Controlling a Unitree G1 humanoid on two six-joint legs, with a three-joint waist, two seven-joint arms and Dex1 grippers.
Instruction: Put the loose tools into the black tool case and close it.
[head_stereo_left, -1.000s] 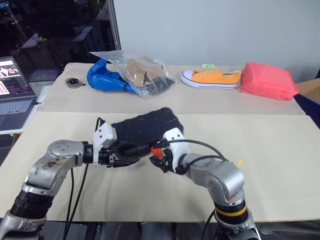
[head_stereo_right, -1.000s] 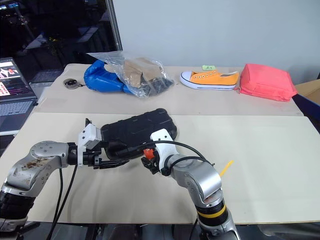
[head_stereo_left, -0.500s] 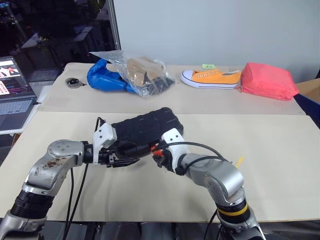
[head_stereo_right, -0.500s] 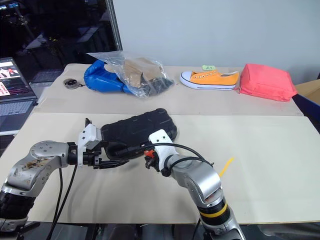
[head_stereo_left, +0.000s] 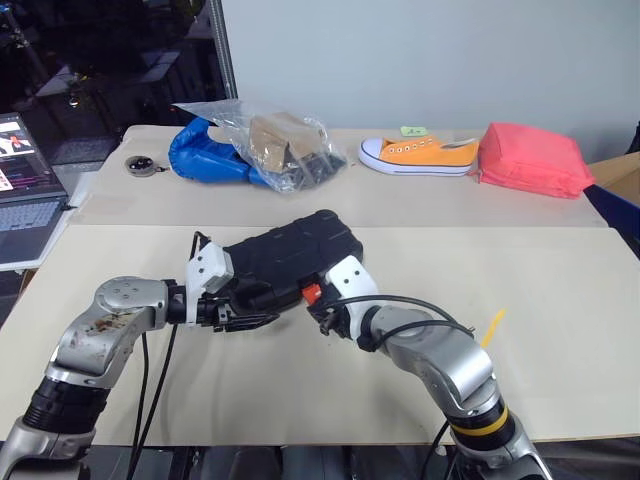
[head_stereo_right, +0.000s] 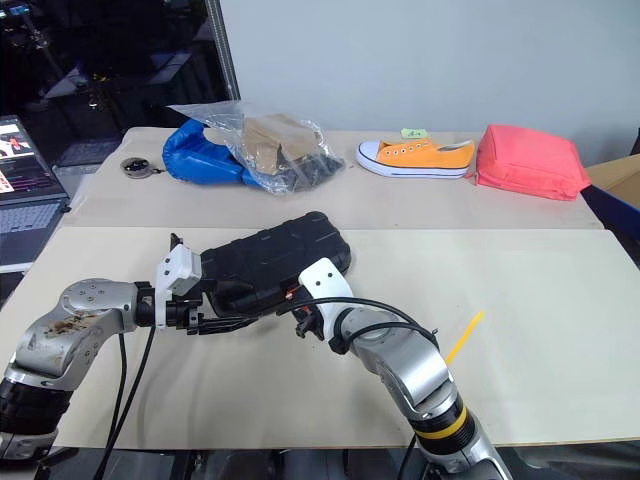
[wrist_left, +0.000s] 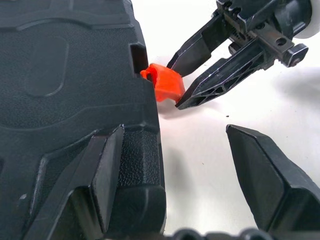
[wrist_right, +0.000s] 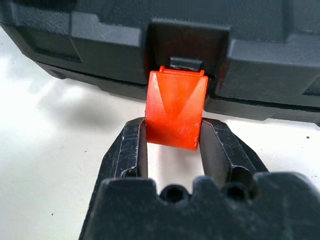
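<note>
- The black tool case (head_stereo_left: 285, 260) lies shut on the near beige table (head_stereo_left: 560, 300), ribbed side up, its small orange latch (wrist_right: 175, 107) sticking out from the case's near edge.
- The right gripper (wrist_right: 174, 142) sits right at that edge of the case — its two black fingers (wrist_right: 127, 150) are pinched on the orange latch, one on each side, with the latch's free end down between them.
- In the left wrist view the same two fingers reach the latch from the side away from the case, the tips clasping its outer end.
- The left gripper (wrist_left: 170, 170) is at the case's left end with its fingers spread: one finger (wrist_left: 107, 167) rests on the ribbed top near the corner, the other (wrist_left: 262, 172) hangs over bare table beside the case, not touching it.
- The latch lies just beyond the left gripper's fingers, further along the same case edge.
- Behind the case, on the far table: a clear plastic bag (head_stereo_left: 270, 140) over something blue, an orange sneaker (head_stereo_left: 420, 155) and a pink-red pouch (head_stereo_left: 530, 160), all well apart from the case.
- A yellow strip (head_stereo_left: 493, 327) lies on the table to the right of the case, past the right arm.
</note>
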